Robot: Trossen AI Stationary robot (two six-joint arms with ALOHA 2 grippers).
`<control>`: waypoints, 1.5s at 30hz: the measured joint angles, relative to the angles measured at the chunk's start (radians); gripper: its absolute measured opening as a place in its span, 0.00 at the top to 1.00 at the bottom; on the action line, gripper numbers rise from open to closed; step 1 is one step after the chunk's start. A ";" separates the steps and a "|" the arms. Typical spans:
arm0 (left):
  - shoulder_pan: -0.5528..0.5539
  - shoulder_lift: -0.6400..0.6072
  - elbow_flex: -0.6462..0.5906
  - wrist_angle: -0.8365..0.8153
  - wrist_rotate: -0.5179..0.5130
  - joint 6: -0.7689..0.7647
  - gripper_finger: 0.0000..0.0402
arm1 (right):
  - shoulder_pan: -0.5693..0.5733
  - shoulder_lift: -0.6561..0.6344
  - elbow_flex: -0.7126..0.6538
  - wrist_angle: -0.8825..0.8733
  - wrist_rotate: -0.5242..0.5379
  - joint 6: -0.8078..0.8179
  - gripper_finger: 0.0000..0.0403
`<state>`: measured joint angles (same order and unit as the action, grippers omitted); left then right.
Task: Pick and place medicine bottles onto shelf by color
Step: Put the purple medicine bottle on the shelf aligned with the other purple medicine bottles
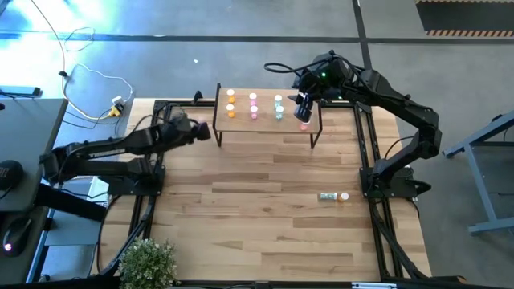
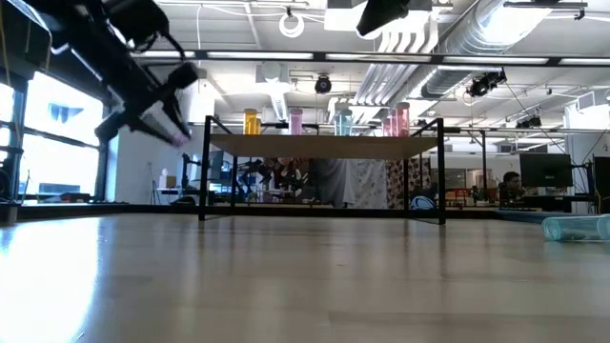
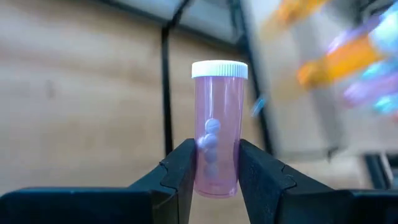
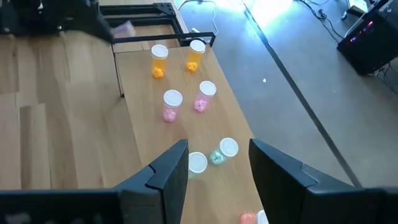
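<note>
Two orange bottles (image 4: 159,60), two pink (image 4: 172,106) and two teal (image 4: 227,150) are counted on the shelf (image 1: 265,122). A pink bottle (image 3: 217,127) pinched by the left gripper (image 3: 215,163) is shown only in its wrist view. The right gripper (image 4: 217,163) is held spread above the shelf.

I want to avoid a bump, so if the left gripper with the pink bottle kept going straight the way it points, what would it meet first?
Probably the shelf: the left gripper, shut on the pink bottle, points at its near end, about at board height. Depth is unclear.

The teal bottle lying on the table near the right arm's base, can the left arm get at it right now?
Probably not: the left gripper already holds a pink bottle, and the teal bottle lies across the table.
</note>
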<state>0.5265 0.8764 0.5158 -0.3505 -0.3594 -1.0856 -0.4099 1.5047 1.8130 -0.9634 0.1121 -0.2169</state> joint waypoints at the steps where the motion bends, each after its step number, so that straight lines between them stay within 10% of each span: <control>1: 0.004 -0.013 0.016 0.000 -0.032 0.032 0.76 | 0.000 0.000 0.000 0.000 0.000 0.013 0.60; 9: 0.031 -0.073 0.182 0.039 -0.085 0.437 0.76 | 0.001 0.000 0.000 0.004 -0.046 0.192 0.60; 17: 0.001 -0.072 0.263 0.174 0.126 0.720 0.76 | 0.061 0.000 0.000 0.014 -0.117 0.326 0.59; 45: -0.350 0.164 0.263 0.678 0.266 0.906 0.76 | 0.345 0.055 0.000 0.460 -0.135 0.260 0.46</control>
<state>0.1768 1.0408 0.7792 0.3278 -0.0937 -0.1795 -0.0652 1.5598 1.8126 -0.5039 -0.0227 0.0433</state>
